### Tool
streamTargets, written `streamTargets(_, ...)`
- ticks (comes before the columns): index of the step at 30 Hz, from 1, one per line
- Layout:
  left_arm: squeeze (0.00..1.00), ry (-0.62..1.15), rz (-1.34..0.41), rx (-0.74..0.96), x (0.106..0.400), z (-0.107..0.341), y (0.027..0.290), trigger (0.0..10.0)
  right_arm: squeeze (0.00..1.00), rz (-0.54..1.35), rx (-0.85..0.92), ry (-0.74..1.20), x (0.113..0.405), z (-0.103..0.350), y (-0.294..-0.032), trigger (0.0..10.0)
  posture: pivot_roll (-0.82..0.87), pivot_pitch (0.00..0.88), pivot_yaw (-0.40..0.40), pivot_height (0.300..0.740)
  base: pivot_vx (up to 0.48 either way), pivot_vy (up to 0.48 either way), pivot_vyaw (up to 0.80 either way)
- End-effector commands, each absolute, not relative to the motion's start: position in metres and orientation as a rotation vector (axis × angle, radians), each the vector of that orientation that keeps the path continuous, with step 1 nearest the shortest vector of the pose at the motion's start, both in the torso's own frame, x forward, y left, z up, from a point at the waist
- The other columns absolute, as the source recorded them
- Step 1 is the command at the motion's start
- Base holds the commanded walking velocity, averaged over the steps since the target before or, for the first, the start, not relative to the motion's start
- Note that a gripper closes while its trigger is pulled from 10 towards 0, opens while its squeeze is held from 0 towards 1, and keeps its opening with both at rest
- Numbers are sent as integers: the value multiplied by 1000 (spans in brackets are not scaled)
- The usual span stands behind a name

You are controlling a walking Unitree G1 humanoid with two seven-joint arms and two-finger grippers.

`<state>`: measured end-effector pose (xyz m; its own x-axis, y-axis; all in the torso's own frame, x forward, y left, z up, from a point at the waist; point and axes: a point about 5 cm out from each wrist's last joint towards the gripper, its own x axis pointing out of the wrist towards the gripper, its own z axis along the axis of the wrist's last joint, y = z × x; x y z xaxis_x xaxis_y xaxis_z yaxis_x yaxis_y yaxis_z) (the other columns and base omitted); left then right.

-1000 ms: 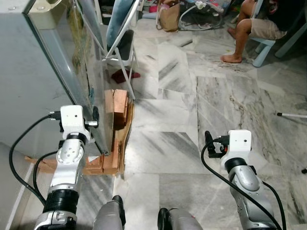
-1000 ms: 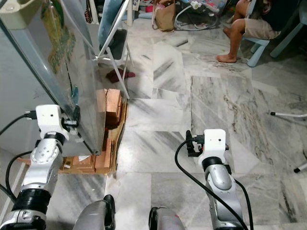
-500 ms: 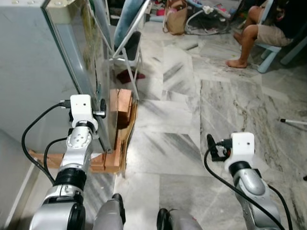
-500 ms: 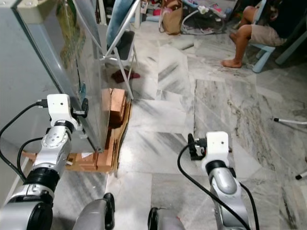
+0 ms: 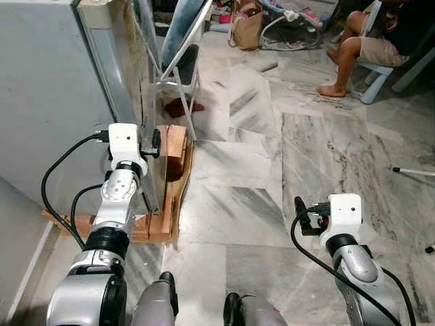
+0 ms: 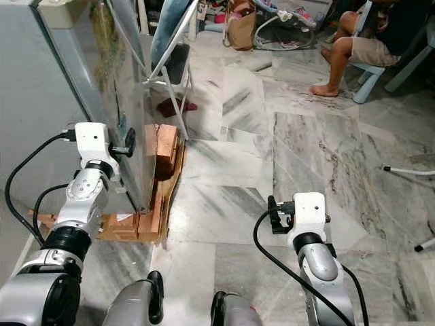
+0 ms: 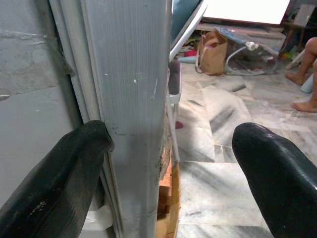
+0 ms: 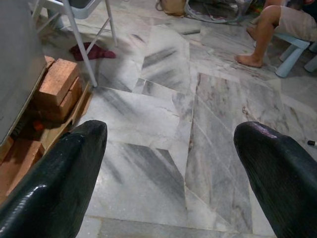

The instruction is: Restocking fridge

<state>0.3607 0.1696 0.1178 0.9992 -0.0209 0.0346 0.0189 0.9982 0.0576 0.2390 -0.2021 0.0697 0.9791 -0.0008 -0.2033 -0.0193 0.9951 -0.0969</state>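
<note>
While fridge [image 5: 61, 88] sits on wood blocks [image 5: 173, 146], L gripper [image 7: 168, 163] straddles door edge [image 7: 133, 99], fingers apart, to pull it; R gripper [image 8: 171, 173] open, idle over floor.

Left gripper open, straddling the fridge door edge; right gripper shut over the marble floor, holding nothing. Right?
Not quite: the right gripper is open, not shut. The right wrist view shows its two black fingers spread wide apart over the marble floor, holding nothing. The rest holds: the left gripper is open, with the fridge door edge between its fingers.
</note>
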Motion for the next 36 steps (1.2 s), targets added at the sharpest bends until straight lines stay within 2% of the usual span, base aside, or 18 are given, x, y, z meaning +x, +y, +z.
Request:
streamTargets(1, 0, -95, -90, 91, 371, 136, 152, 10000, 0, -8, -104, 198, 239, 73, -205, 10000, -43, 171, -99, 740, 0, 0, 0)
streamTargets(5, 0, -65, -84, 94, 377, 138, 148, 10000, 0, -3, -105, 208, 238, 72, -205, 10000, -41, 168, -101, 740, 0, 0, 0)
streamTargets(6, 0, -61, -125, 93, 382, 144, 139, 10000, 0, -2, -131, 233, 235, 69, -207, 10000, -38, 167, -102, 740, 0, 0, 0)
streamTargets(9, 0, -99, -318, 105, 384, 158, 97, 10000, 0, -29, -183, 304, 223, 59, -216, 10000, -32, 165, -103, 740, 0, 0, 0)
streamTargets(10, 0, -121, -447, 114, 380, 163, 69, 10000, 0, -41, -196, 344, 215, 53, -222, 10000, -30, 165, -102, 740, 0, 0, 0)
streamTargets(11, 0, -121, -447, 114, 380, 163, 69, 10000, 0, -41, -196, 344, 215, 53, -222, 10000, -30, 165, -102, 740, 0, 0, 0)
streamTargets(12, 0, -132, -508, 121, 377, 165, 56, 10000, 0, -44, -199, 362, 212, 50, -224, 10000, -30, 165, -102, 740, 0, 0, 0)
streamTargets(13, 0, -148, -643, 102, 367, 167, 25, 10000, 0, -47, -203, 407, 204, 43, -227, 10000, -32, 164, -99, 740, 0, 0, 0)
streamTargets(16, 0, -194, -912, 62, 335, 172, -30, 10000, 0, -50, -178, 431, 198, 37, -228, 10000, -38, 165, -93, 740, 0, 0, 0)
streamTargets(19, 0, -219, -998, 41, 318, 174, -50, 10000, 0, -45, -174, 420, 202, 38, -225, 10000, -42, 161, -85, 740, 0, 0, 0)
streamTargets(23, 0, -223, -963, 47, 321, 171, -43, 10000, 0, -30, -180, 402, 206, 40, -221, 10000, -37, 160, -82, 740, 0, 0, 0)
streamTargets(25, 0, -187, -821, 62, 338, 159, 0, 10000, 0, -35, -178, 356, 211, 46, -219, 10000, -24, 155, -75, 740, 0, 0, 0)
streamTargets(26, 0, -187, -821, 62, 338, 159, 0, 10000, 0, -35, -178, 356, 211, 46, -219, 10000, -24, 155, -75, 740, 0, 0, 0)
streamTargets(30, 0, -144, -681, 129, 336, 133, 59, 10000, 0, -54, -170, 292, 223, 57, -216, 10000, -23, 152, -66, 740, 0, 0, 0)
streamTargets(32, 0, -118, -645, 105, 335, 128, 68, 10000, 0, -57, -164, 276, 226, 60, -215, 10000, -24, 151, -65, 740, 0, 0, 0)
streamTargets(33, 0, -75, -569, 62, 331, 117, 88, 10000, 0, -43, -148, 257, 230, 63, -210, 10000, -22, 149, -64, 740, 0, 0, 0)
streamTargets(36, 0, -43, -496, 71, 325, 104, 110, 10000, 0, -43, -133, 228, 236, 67, -206, 10000, -12, 152, -67, 740, 315, -339, 0)
